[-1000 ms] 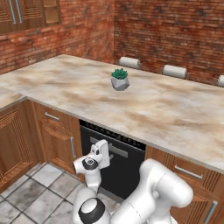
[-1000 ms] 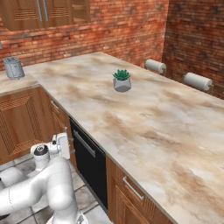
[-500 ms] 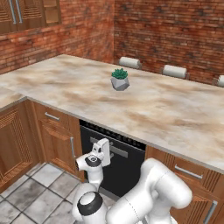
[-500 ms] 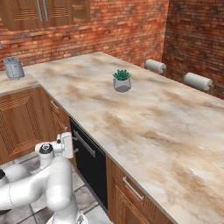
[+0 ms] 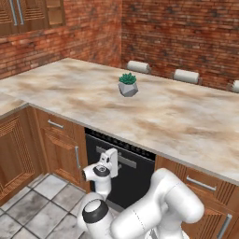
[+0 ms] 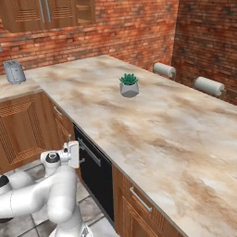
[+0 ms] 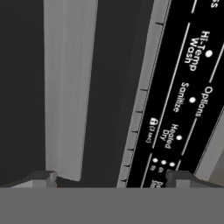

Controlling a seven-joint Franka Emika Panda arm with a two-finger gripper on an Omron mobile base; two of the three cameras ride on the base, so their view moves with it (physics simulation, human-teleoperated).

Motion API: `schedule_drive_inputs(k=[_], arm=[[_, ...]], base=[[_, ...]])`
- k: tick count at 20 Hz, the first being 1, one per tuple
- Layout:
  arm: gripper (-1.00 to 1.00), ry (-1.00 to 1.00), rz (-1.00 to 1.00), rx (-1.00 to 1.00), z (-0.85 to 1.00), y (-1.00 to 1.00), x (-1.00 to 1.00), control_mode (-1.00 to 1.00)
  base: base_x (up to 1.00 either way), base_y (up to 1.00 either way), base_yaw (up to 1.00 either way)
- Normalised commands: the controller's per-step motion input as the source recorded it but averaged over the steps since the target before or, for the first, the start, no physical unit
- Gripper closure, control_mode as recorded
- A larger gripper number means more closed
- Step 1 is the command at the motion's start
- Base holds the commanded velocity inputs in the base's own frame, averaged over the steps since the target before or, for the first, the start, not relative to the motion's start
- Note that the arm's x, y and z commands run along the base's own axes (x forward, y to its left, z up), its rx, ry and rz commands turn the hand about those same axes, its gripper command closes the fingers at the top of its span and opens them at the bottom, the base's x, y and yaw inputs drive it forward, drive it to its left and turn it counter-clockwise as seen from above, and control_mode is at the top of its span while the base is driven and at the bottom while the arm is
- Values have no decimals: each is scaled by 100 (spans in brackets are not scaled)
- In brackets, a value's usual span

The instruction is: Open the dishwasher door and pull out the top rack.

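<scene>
Just one dishwasher door (image 5: 122,172), shut.

White print on the black control strip (image 7: 183,100) along the dishwasher door (image 7: 113,87), hand view: "Hi-Temp Wash", "Sanitize", "Options", "Heated Dry". A small lock icon with bracketed text beside it is too small to read. Further labels at the strip's ends are cut off.

My count from the base cameras

I see one plant (image 5: 128,84), three paper rolls (image 5: 138,66), one toaster (image 6: 15,71), one dishwasher door (image 5: 122,173) with one handle (image 7: 68,87), all around one kitchen counter (image 5: 177,116).
</scene>
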Motion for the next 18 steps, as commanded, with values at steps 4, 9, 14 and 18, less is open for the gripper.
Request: schedule_drive_inputs(k=[4, 9, 14, 18], arm=[[-100, 0, 0, 0, -31, 0, 14, -100], [-100, -4, 0, 0, -26, 0, 15, -100], [-100, -5, 0, 0, -25, 0, 16, -100], [-100, -7, 0, -1, -27, 0, 15, -100]], base=[[0, 0, 0], [0, 0, 0], [0, 0, 0], [0, 0, 0]])
